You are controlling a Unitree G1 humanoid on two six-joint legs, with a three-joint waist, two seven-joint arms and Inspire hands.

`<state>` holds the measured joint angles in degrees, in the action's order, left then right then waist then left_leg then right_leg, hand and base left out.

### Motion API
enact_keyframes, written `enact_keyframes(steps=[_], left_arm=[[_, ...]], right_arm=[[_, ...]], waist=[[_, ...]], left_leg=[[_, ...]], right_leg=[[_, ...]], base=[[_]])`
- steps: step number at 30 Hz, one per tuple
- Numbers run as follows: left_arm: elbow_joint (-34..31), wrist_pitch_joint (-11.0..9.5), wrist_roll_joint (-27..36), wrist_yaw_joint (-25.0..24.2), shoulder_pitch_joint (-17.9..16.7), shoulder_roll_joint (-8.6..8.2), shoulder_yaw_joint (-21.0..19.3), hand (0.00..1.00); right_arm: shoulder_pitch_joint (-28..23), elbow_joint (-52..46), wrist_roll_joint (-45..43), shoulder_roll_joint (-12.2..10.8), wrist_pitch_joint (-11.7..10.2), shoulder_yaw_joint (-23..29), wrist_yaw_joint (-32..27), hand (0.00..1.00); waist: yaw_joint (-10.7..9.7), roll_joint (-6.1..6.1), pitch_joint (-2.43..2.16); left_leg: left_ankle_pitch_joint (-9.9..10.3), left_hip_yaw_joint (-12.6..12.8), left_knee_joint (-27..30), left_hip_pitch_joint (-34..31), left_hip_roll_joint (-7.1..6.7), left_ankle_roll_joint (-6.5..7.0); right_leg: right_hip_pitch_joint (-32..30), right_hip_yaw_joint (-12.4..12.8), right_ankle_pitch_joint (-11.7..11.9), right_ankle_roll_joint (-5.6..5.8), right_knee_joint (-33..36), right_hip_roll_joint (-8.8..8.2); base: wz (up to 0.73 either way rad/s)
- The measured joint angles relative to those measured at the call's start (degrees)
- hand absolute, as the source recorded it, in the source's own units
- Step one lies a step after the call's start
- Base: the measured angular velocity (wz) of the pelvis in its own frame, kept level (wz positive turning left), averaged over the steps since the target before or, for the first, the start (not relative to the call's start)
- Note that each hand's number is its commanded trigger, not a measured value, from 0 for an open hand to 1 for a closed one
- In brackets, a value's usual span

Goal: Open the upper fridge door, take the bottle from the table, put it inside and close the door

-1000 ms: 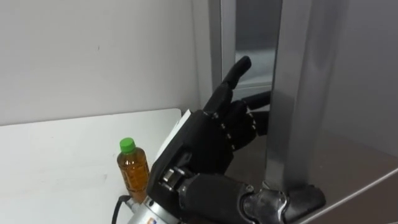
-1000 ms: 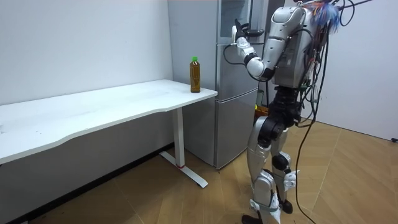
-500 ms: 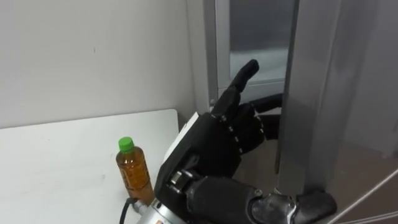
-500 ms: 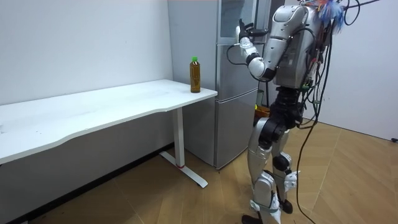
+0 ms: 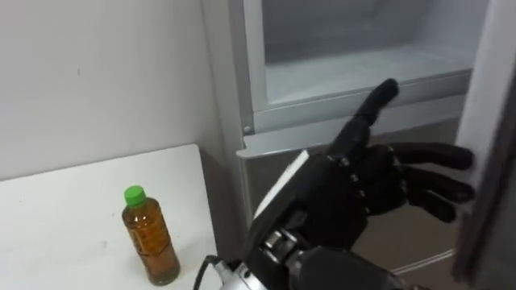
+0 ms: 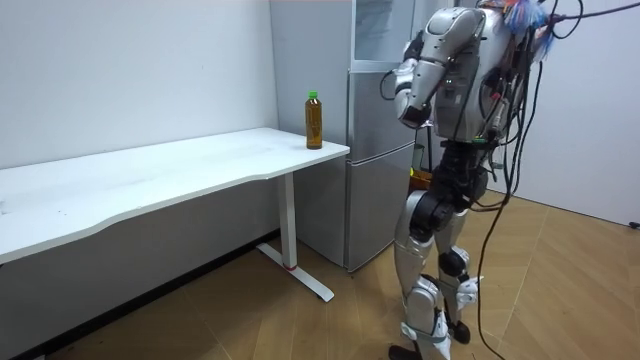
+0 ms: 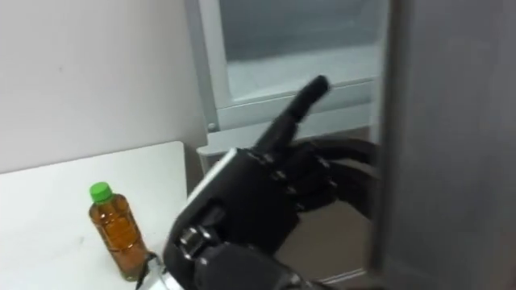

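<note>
At 8 o'clock from the left hand point(image 5: 339, 201), the green-capped bottle point(image 5: 149, 238) is standing on the worktop point(image 5: 64, 217); the hand's fingers point(image 5: 427, 155) are pointing, spread apart, at the open fridge door point(image 5: 500, 201)

One bottle point(image 5: 149, 242), one table point(image 5: 56, 201), one fridge point(image 5: 339, 76), one hand point(image 5: 347, 201).

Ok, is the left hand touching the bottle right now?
Apart. The left eye view shows the bottle standing on the white table, with bare tabletop and part of the fridge between it and the left hand.
</note>
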<state>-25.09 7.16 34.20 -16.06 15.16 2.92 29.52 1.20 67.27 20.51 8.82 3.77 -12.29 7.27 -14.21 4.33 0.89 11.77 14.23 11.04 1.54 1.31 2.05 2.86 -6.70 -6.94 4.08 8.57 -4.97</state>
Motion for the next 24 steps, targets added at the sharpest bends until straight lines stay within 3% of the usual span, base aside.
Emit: enact_keyframes(steps=[6,9,24], left_arm=[[2.07,3.58,-0.04,-4.93,3.74,0.0,3.97,0.0],[3.12,4.95,-0.12,-5.93,3.8,0.03,4.31,0.0],[3.21,5.1,-0.12,-7.07,3.87,0.03,4.3,0.0]], right_arm=[[0.32,-0.22,0.6,0.15,0.01,0.01,0.55,0.0],[0.32,-0.07,1.79,0.3,0.03,0.01,1.04,0.0],[0.44,0.23,1.86,0.26,0.02,0.0,1.65,0.0]], waist=[[-1.53,0.5,-0.02],[-1.56,0.45,0.01],[-1.45,-0.63,0.2]], left_leg=[[-0.03,1.74,-0.4,0.2,0.08,-0.3],[-0.06,2.67,-0.3,0.69,0.09,-0.35],[-0.07,2.91,-0.78,1.01,0.01,-0.4]], right_leg=[[-0.95,0.86,-0.03,-0.12,0.0,0.27],[-1.04,1.74,-0.14,-0.32,0.0,0.44],[-0.89,1.97,-0.32,-0.34,-0.78,0.46]], base=[[-0.19],[-0.14],[-0.01]])
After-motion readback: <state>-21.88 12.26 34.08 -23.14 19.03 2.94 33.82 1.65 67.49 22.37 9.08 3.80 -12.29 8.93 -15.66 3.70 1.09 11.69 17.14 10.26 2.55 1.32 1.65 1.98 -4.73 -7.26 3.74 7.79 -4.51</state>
